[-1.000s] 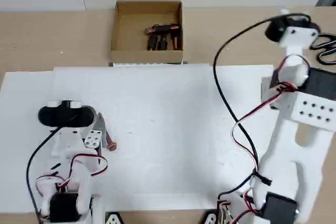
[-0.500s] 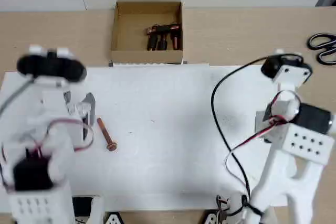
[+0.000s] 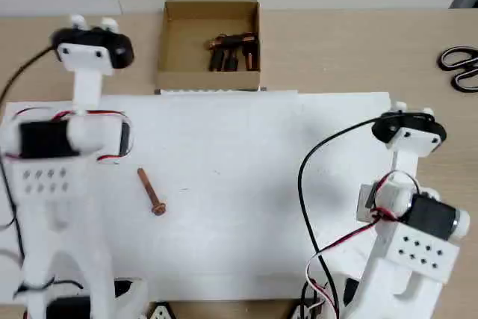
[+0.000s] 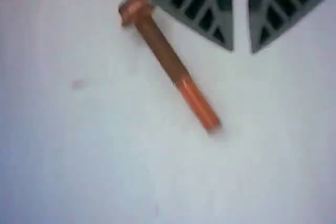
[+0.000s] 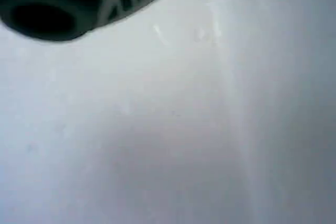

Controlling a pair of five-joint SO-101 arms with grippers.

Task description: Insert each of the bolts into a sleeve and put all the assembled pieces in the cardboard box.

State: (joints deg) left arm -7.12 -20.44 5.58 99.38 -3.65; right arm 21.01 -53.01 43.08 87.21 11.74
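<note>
Left arm (image 3: 75,140) raised off bolt (image 3: 150,193) | wrist view: left tool (image 4: 241,45) slightly apart, empty | right tool (image 5: 100,3): cannot tell

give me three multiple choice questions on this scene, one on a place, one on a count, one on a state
1. Where does the copper-coloured metal bolt lie? A) on a shelf B) on the white paper sheet C) in a metal tray
2. How many loose bolts lie on that sheet? A) one B) two C) four
3. The bolt is: A) clamped in jaws B) standing upright C) lying flat, unheld
Key: 1 B, it rests on the sheet; 2 A, a single one there; 3 C, it lies flat, outside the left gripper.
</note>
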